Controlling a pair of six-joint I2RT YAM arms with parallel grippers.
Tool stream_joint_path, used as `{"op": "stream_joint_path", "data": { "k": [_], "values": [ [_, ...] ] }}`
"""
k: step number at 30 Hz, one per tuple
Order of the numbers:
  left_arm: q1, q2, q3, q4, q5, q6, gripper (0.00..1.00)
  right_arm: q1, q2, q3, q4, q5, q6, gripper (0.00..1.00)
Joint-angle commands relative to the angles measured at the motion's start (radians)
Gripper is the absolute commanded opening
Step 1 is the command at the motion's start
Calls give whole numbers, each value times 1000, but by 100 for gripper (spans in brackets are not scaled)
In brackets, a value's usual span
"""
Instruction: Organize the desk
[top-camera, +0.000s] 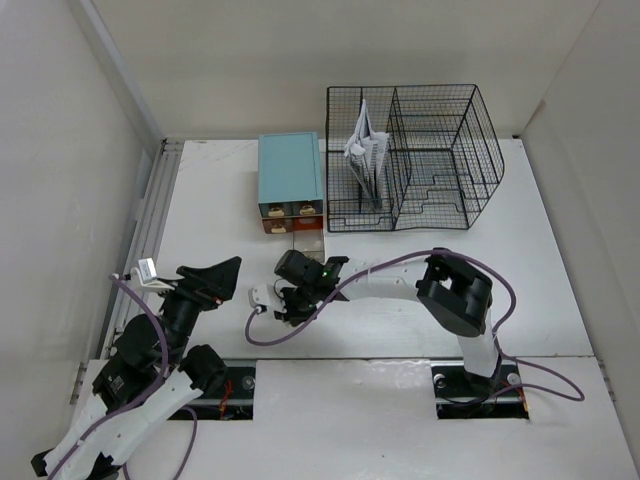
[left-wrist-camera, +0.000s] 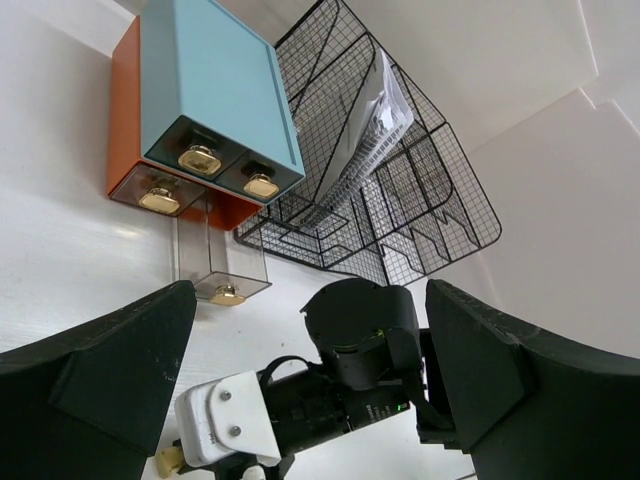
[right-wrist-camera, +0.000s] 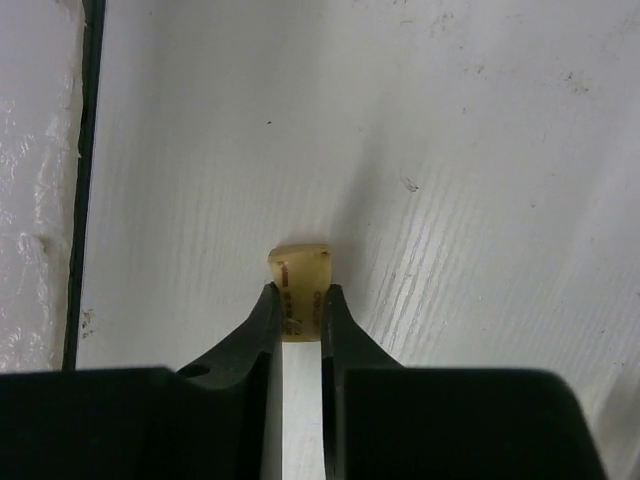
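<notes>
The right end effector (right-wrist-camera: 300, 305) is pinched on a small cream eraser-like piece (right-wrist-camera: 300, 270) on the white worktop (top-camera: 560, 290); the left end effector (left-wrist-camera: 310, 380) hangs wide open, empty. The wire rack (top-camera: 430, 160) holds papers and one clear drawer (left-wrist-camera: 215, 265) of the teal box (top-camera: 290, 170) stands open, so I judge tidying only partly done.

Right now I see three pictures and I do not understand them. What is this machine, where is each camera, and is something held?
These are two robot arms bolted at the near edge of a white desk. One picture looks down from above; the other two come from a camera on each wrist. On the desk stand a teal drawer box and a black wire rack holding papers. The right hand pinches a small cream eraser-like piece. The left hand is wide open, holding nothing.
</notes>
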Motion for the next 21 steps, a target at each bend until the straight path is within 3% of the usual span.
{"op": "stream_joint_path", "data": {
  "k": [1, 7, 21],
  "values": [
    [-4, -206, 35, 21, -5, 22, 98, 0, -19, 12, 40, 80, 15, 6],
    [-4, -206, 35, 21, -5, 22, 98, -11, -106, 73, 62, 357, -33, 3],
    [-4, -206, 25, 30, 4, 22, 98, -94, -151, 64, 163, 599, -33, 3]
  ]
}}
